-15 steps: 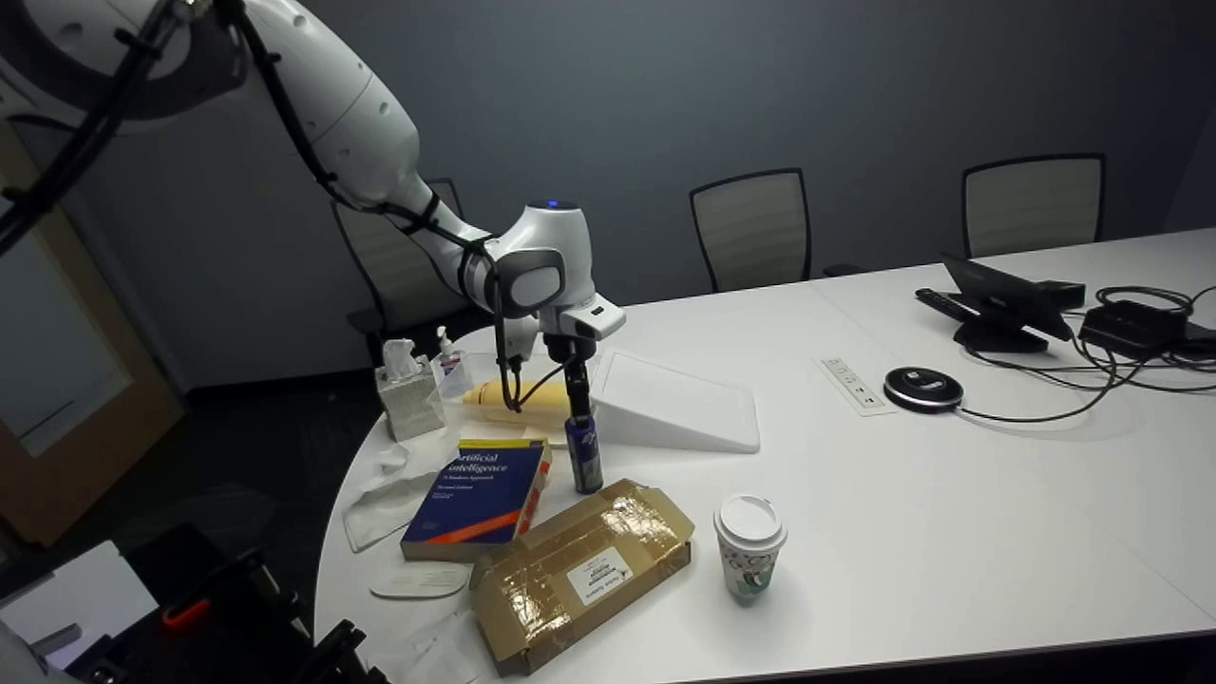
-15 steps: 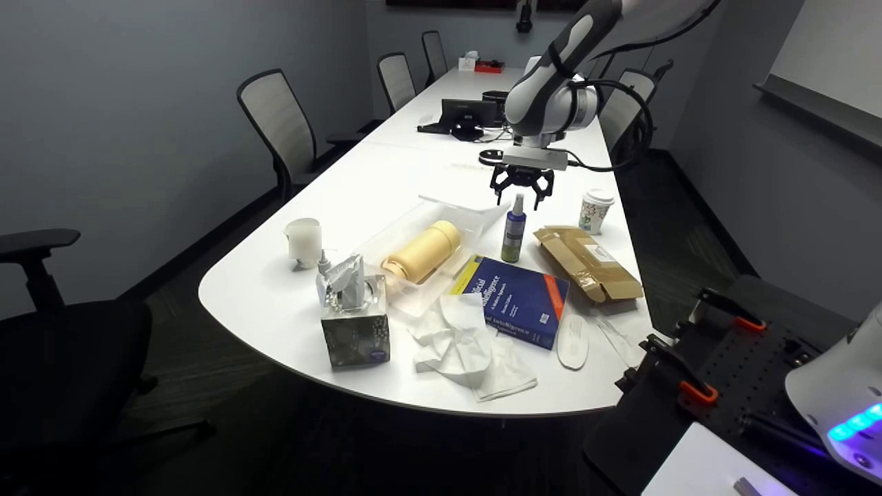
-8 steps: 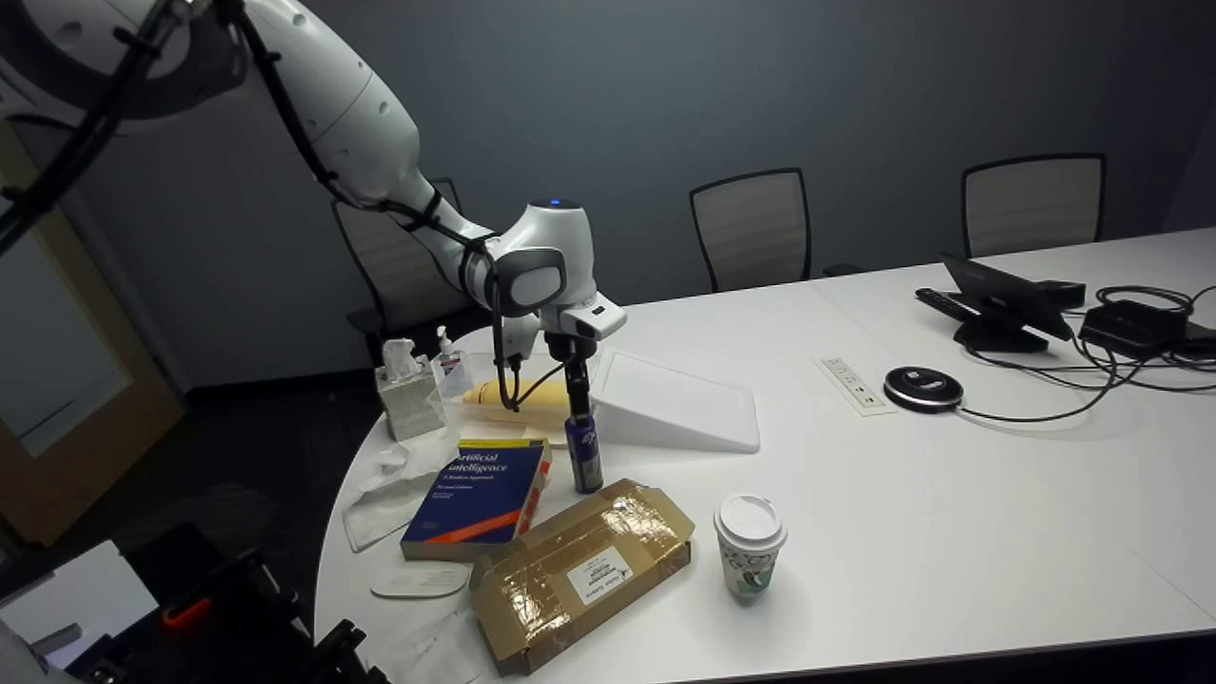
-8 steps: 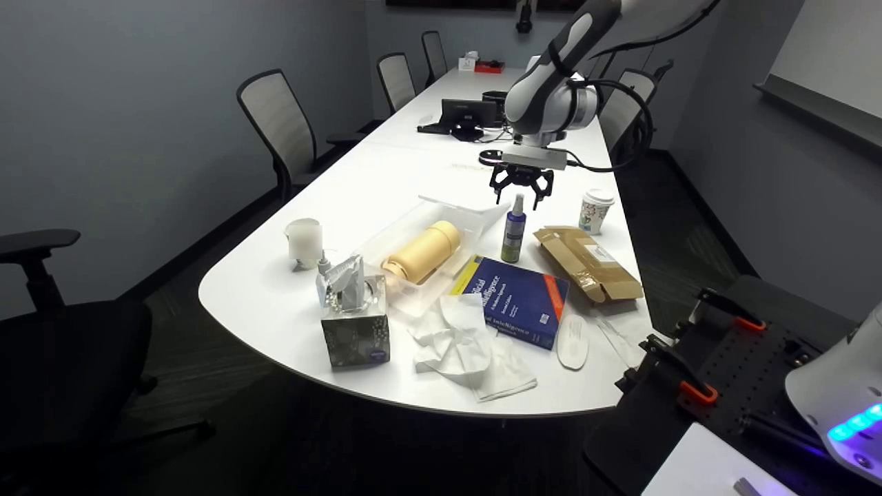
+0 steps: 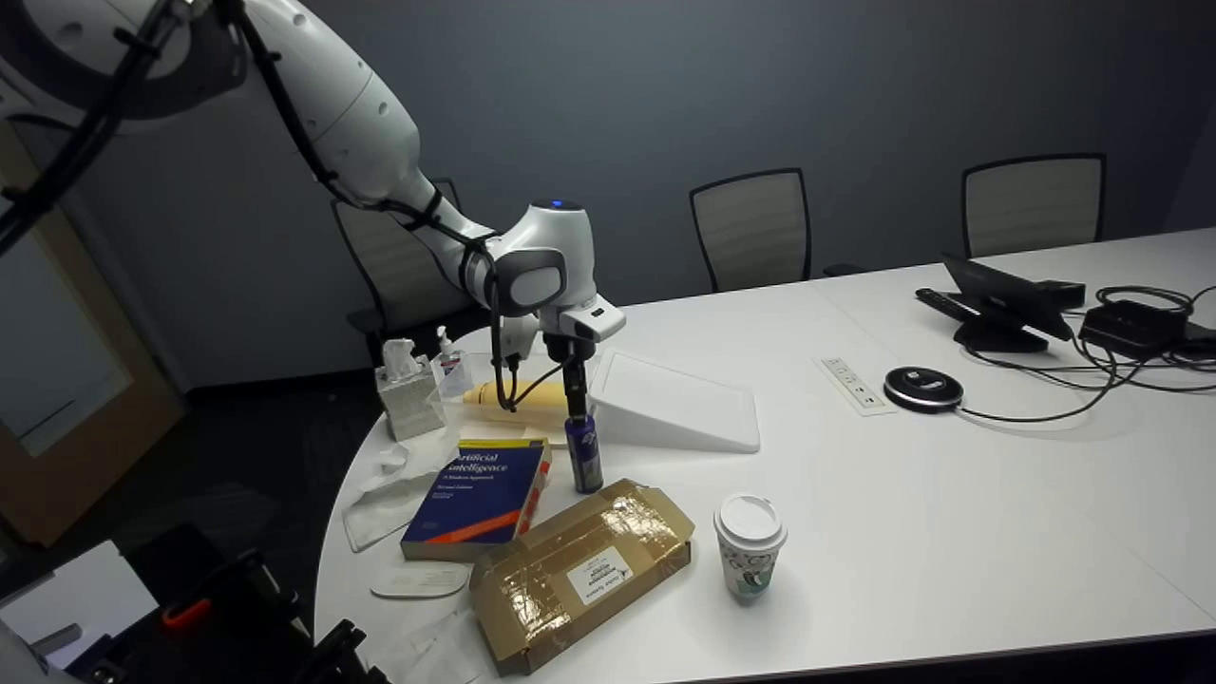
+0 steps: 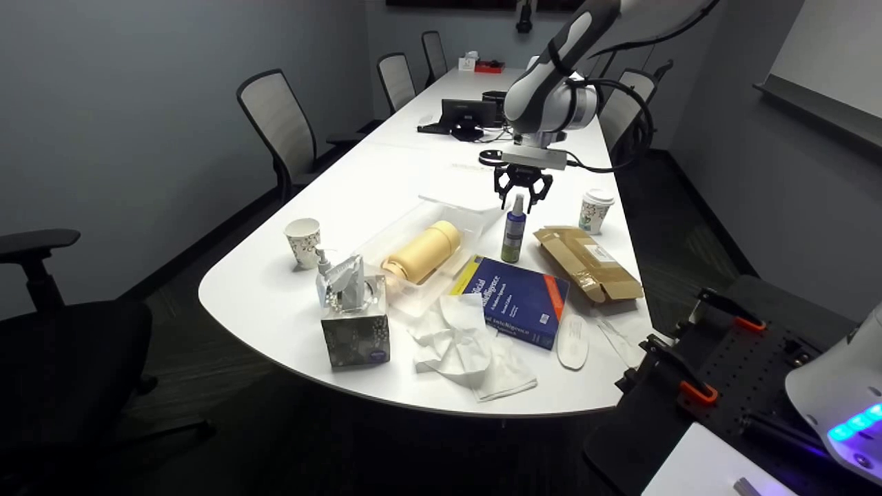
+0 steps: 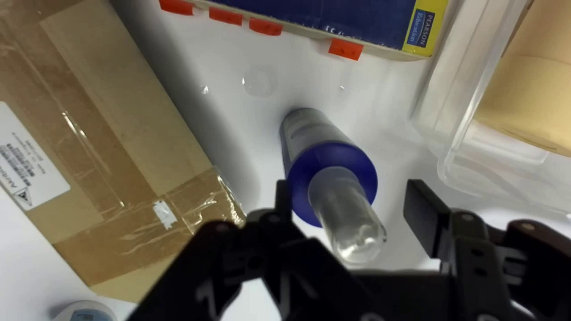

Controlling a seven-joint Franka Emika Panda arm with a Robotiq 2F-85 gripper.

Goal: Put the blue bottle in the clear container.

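The blue bottle [image 6: 514,238] stands upright on the table, with a clear cap and blue shoulder; it also shows in an exterior view [image 5: 585,461] and the wrist view [image 7: 308,133]. My gripper [image 7: 352,205] is open, its fingers either side of the bottle's clear cap. The left finger is close to the blue shoulder; the right finger stands apart from the cap. Whether the left one touches, I cannot tell. In an exterior view the gripper [image 6: 516,209] points down at the bottle's top. The clear container [image 7: 473,107], a see-through tub, lies right of the bottle in the wrist view, holding a yellow bottle [image 6: 424,251].
A blue book [image 6: 517,300] and a cardboard box [image 5: 589,579] lie close to the bottle. A white sloped panel [image 5: 674,404] leans by the container. A lidded paper cup [image 5: 750,546], an open cup [image 6: 304,242] and a tissue box [image 6: 355,334] stand on the table.
My gripper's fingers have drawn somewhat closer together around the bottle's top. The arm has barely moved. The bottle has stayed in place.
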